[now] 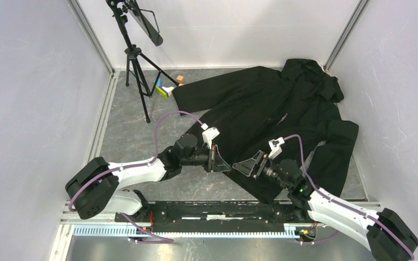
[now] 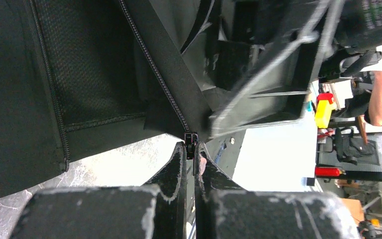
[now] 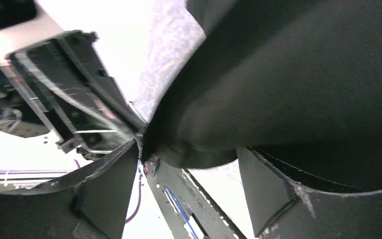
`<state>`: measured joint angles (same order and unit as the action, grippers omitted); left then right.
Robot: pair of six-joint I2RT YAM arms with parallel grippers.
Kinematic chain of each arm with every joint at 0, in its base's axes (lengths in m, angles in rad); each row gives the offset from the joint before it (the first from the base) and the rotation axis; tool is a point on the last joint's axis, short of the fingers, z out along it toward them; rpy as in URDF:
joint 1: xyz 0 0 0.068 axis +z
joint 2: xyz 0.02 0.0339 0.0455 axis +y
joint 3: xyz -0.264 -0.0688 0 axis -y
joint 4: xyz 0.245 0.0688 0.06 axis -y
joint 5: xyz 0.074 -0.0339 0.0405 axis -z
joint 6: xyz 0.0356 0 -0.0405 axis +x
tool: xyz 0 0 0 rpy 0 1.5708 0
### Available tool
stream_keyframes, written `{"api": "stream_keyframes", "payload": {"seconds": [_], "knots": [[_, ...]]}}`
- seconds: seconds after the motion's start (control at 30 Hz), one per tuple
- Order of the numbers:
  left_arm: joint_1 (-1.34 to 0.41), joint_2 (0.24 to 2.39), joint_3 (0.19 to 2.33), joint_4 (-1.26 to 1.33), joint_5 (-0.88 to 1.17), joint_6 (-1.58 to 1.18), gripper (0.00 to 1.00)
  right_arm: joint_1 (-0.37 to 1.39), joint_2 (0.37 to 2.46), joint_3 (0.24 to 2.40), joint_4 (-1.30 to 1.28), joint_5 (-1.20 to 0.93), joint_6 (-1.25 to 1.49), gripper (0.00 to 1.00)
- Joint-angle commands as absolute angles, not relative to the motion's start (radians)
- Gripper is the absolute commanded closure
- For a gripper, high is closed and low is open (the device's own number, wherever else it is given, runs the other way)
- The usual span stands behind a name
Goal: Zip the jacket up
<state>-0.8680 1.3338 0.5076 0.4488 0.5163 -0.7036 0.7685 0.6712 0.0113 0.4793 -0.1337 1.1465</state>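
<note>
Your jacket (image 1: 261, 109) lies spread flat to the right of the tripod (image 1: 136, 70), with the hood at the far end and the hem (image 3: 214, 149) nearest you. Down there your left gripper (image 2: 192, 149) is pinched tight on the slider (image 2: 191, 137) at the foot of the zipper. It's gripped low so it can run up the teeth. Just beside it your right gripper (image 3: 188, 152) is spread wide. The hem droops between its fingers but isn't clamped, so it looks placed to anchor the fabric. I'd judge you want that hem pinned before pulling, or the whole jacket may drag along.
</note>
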Motion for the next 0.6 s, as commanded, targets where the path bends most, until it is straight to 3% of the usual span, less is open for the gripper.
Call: {"api": "stream_keyframes", "payload": {"seconds": [0.0, 0.2, 0.33, 0.57], "knots": [[-0.897, 1.254, 0.523, 0.456, 0.45, -0.613, 0.98, 0.769, 0.734, 0.015, 0.453, -0.137, 1.149, 0.25], [-0.903, 1.181, 0.497, 0.46, 0.344, -0.565, 0.98, 0.769, 0.651, 0.076, 0.217, -0.101, 1.024, 0.1], [-0.906, 1.172, 0.491, 0.477, 0.345, -0.54, 0.98, 0.769, 0.548, 0.169, 0.034, -0.079, 0.947, 0.1], [-0.918, 1.187, 0.5, 0.476, 0.344, -0.521, 0.98, 0.769, 0.499, 0.249, 0.042, -0.07, 1.012, 0.17]]}}
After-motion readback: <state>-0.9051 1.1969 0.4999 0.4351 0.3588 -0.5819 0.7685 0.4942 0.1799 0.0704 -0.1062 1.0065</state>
